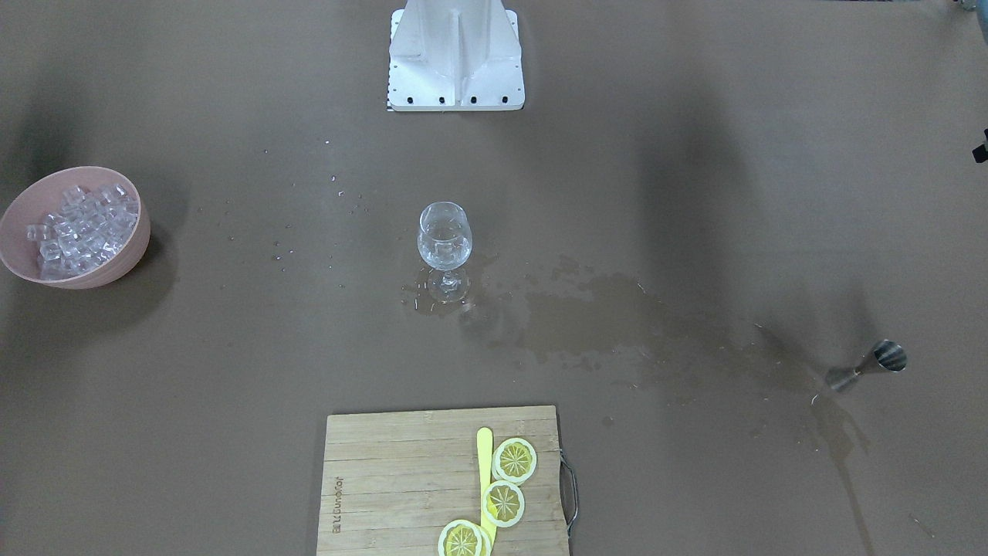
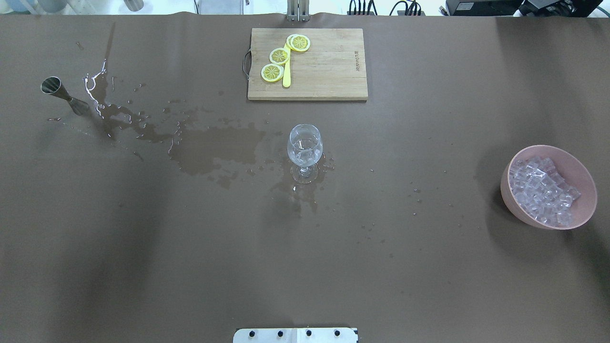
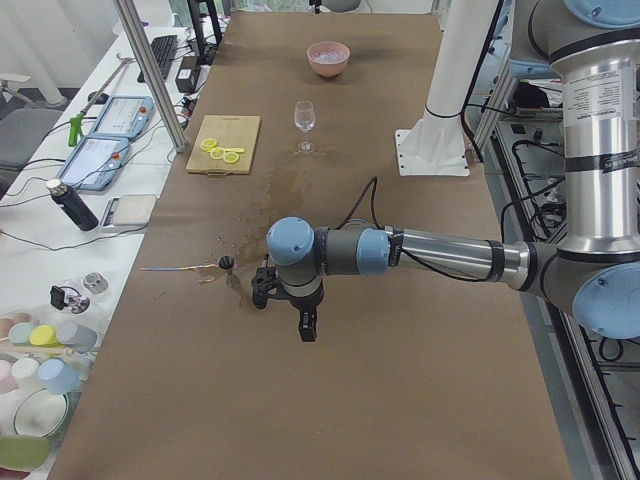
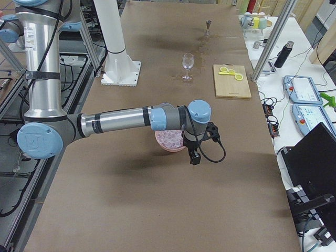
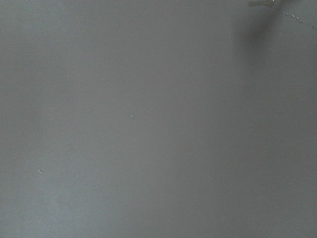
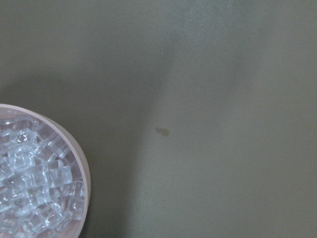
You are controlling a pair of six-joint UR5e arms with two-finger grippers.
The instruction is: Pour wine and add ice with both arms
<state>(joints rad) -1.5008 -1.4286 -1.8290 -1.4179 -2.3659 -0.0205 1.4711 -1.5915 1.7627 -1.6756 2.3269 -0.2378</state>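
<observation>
The ice (image 2: 541, 190) is a heap of clear cubes in a pink bowl (image 2: 584, 176) at the table's right end; it also shows in the right wrist view, ice (image 6: 29, 183) at lower left. A stemmed glass (image 2: 305, 145) with something clear inside stands upright at mid-table. Wine is not in view. The near arm's left gripper (image 3: 306, 326) hangs above the table close to a steel jigger (image 3: 226, 264). The right gripper (image 4: 194, 156) hangs just beside the bowl (image 4: 163, 144). Whether either is open or shut I cannot tell; nothing shows held.
A wet spill (image 2: 214, 150) spreads from the standing jigger (image 2: 59, 90) to the glass. A wooden cutting board (image 2: 329, 66) with lemon slices (image 2: 279, 55) and a yellow stick lies at the far edge. The white robot base (image 1: 455, 58) stands behind the glass.
</observation>
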